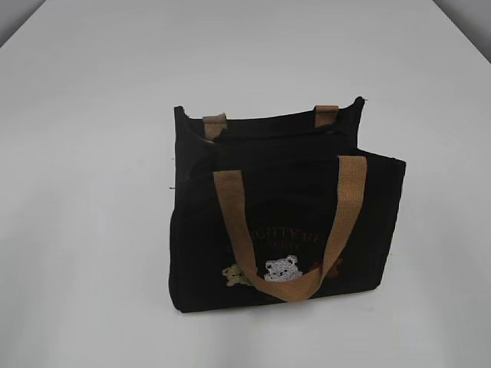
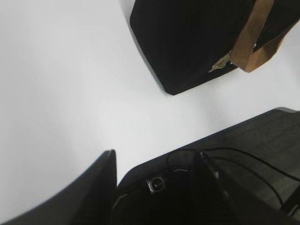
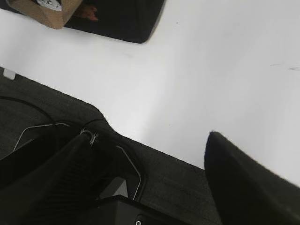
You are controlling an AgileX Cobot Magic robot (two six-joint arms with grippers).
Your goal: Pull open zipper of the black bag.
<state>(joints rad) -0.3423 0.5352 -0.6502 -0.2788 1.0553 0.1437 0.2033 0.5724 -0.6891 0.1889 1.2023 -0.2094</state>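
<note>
Standing at the near edge of the white table (image 1: 84,230), I see neither arm reaching into the exterior view. Both grippers hang back over the table's front edge, each caught only by its own wrist camera. The left gripper (image 2: 157,161) has its two dark fingers spread apart with nothing between them, one finger (image 2: 89,187) low on the left of its view and the other to the right; beneath it lies a dark base with thin cables (image 2: 243,159). The right gripper (image 3: 145,150) is likewise spread wide and empty, one finger (image 3: 243,178) rising at the lower right of its view. Farther out, near the middle of the table and well apart from both grippers, the black bag (image 1: 307,199) stands upright. Its front tan webbing handle (image 1: 230,207) droops down over the front panel, looping just below the white bear patch (image 1: 281,268), with a cream bear patch (image 1: 234,274) to its left. Faint tan lettering (image 1: 288,234) sits above the bears. Along the top edge, farthest from me, runs the zipper (image 1: 276,132), where the bag's mouth seems slightly parted; I cannot make out its pull. The rear handle's (image 1: 326,115) tan ends poke up behind.
</note>
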